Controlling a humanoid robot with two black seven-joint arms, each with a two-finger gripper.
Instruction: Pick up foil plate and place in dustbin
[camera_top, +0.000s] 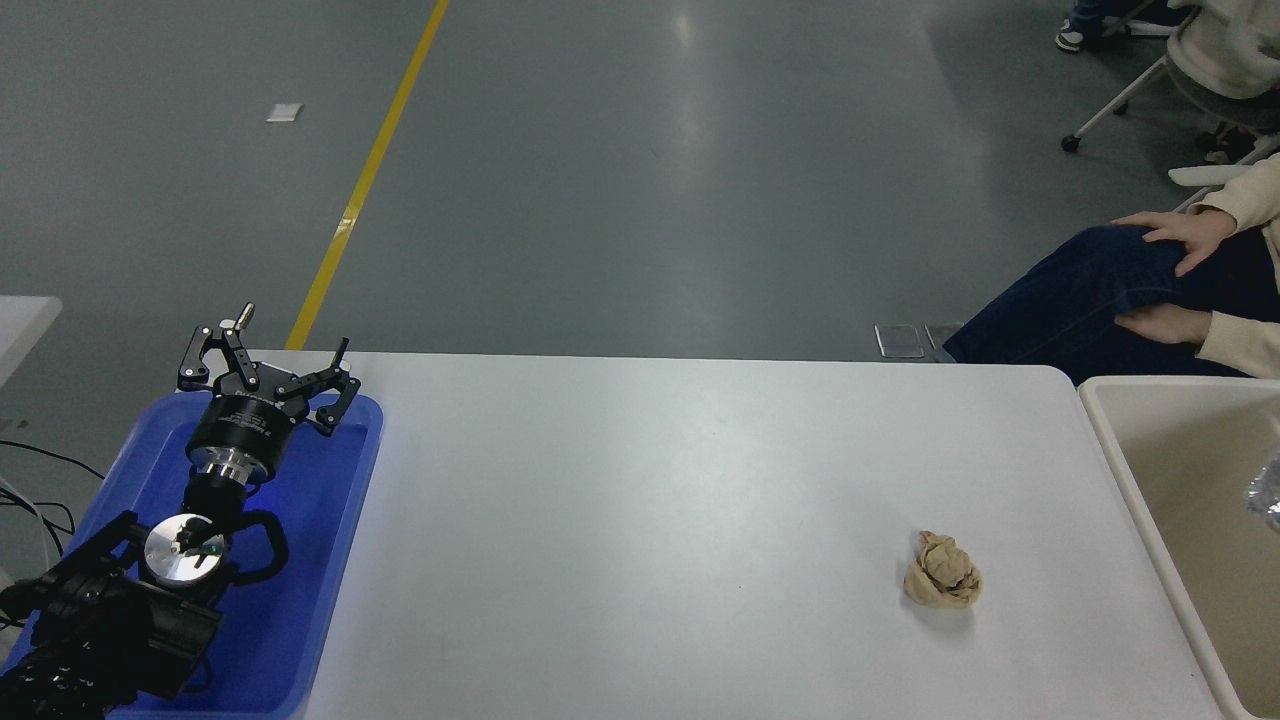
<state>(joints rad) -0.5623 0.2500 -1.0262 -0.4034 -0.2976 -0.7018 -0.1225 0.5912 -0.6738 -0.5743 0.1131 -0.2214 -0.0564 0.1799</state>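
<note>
A small shiny silver piece of the foil plate (1266, 492) shows at the picture's right edge, over the inside of the cream dustbin (1115, 440); the remainder of it is cut off by the frame. What holds it is out of view. My left gripper (268, 362) is parked at the lower left above the blue tray, its fingers spread open and empty. My right arm and gripper are out of view.
A flat blue tray (340, 560) lies under the left arm. A crumpled brown paper ball (942, 583) sits on the white table (650, 520) near the dustbin. A seated person's legs and hands (1180, 240) are at the upper right, beyond the table.
</note>
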